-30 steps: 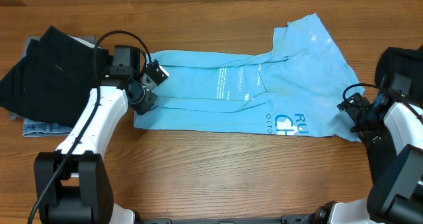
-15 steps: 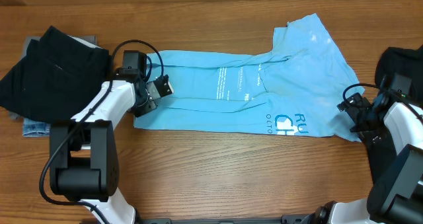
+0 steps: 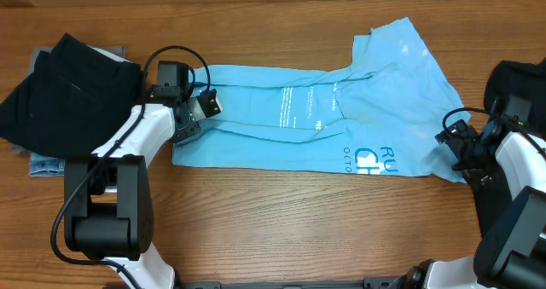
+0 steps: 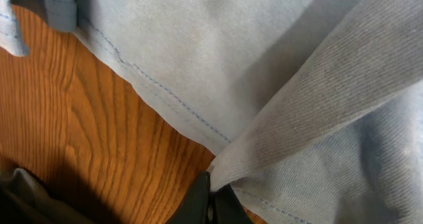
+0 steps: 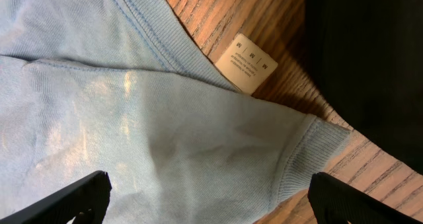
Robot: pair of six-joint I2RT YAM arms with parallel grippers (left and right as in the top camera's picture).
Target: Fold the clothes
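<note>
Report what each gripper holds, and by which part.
Left gripper pinches the light blue T-shirt by a fold at its hem edge. Right gripper is open, holding nothing.

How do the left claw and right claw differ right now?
Left claw is shut, pinching a raised fold of the blue T-shirt; right claw is wide open, holding nothing. Left claw sits at the shirt's stitched hem end, near the dark clothes pile; right claw hovers over the collar end, near the neck tag. Both are low over the same shirt.
</note>
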